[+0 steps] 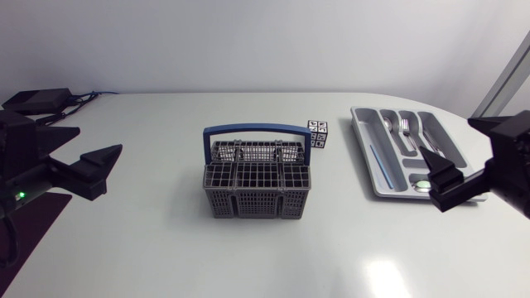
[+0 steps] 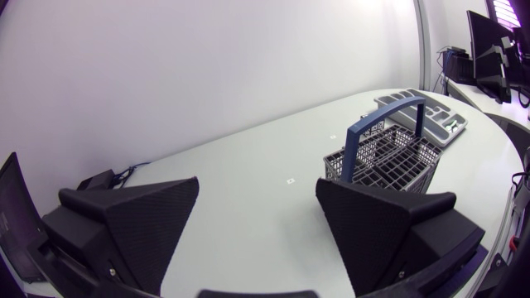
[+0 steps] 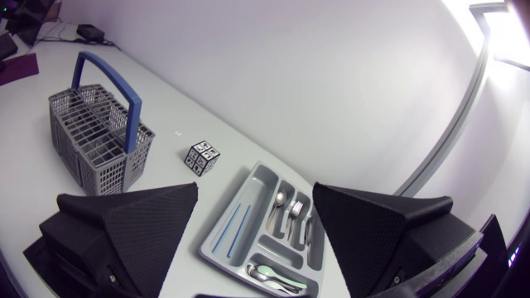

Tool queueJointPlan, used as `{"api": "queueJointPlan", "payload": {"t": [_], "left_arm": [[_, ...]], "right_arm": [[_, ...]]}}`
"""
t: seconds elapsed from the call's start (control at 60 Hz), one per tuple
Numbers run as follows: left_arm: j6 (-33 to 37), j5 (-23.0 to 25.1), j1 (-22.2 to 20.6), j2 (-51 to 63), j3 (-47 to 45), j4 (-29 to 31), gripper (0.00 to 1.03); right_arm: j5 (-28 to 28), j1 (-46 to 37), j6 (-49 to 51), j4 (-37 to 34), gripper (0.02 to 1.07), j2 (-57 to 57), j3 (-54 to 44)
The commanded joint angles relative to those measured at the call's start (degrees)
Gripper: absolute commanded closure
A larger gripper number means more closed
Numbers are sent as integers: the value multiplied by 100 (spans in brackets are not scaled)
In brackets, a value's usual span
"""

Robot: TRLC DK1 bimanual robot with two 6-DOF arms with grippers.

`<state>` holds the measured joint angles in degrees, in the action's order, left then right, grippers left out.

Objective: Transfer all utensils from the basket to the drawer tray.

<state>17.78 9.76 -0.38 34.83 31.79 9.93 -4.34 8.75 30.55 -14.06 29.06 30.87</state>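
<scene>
both arms drawn back to the sides, grippers wide open
the left arm (image 1: 21,170) comes in from the left, its left gripper (image 2: 257,182) pointing inward with fingers spread far apart; the right arm (image 1: 509,178) mirrors it, right gripper (image 3: 255,187) equally agape.

Basket (image 1: 257,199) left of tray (image 1: 364,124); cube (image 1: 317,132) between
</scene>
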Motion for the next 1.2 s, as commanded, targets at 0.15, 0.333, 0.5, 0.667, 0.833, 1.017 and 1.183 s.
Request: {"api": "queueJointPlan", "payload": {"t": [0.15, 0.333, 0.5, 0.667, 0.833, 1.017, 1.183], "left_arm": [[-355, -82, 55, -793, -696, -249, 4], [-646, -265, 51, -1344, -1205, -401, 4], [-916, -435, 48, -1855, -1676, -542, 4], [-1171, -594, 45, -2335, -2120, -676, 5], [-1444, -766, 42, -2852, -2597, -819, 5], [-1737, -950, 39, -3405, -3107, -972, 5], [-1778, -976, 38, -3483, -3179, -993, 5]], "right_arm": [[64, -240, -727, 180, 7, -800, -686], [149, -386, -1260, 461, 7, -1283, -1236], [228, -521, -1755, 722, 7, -1730, -1747], [302, -648, -2221, 967, 7, -2152, -2227], [381, -785, -2722, 1231, 7, -2605, -2745], [434, -875, -3055, 1406, 7, -2906, -3087], [434, -875, -3055, 1406, 7, -2906, -3087]]}}
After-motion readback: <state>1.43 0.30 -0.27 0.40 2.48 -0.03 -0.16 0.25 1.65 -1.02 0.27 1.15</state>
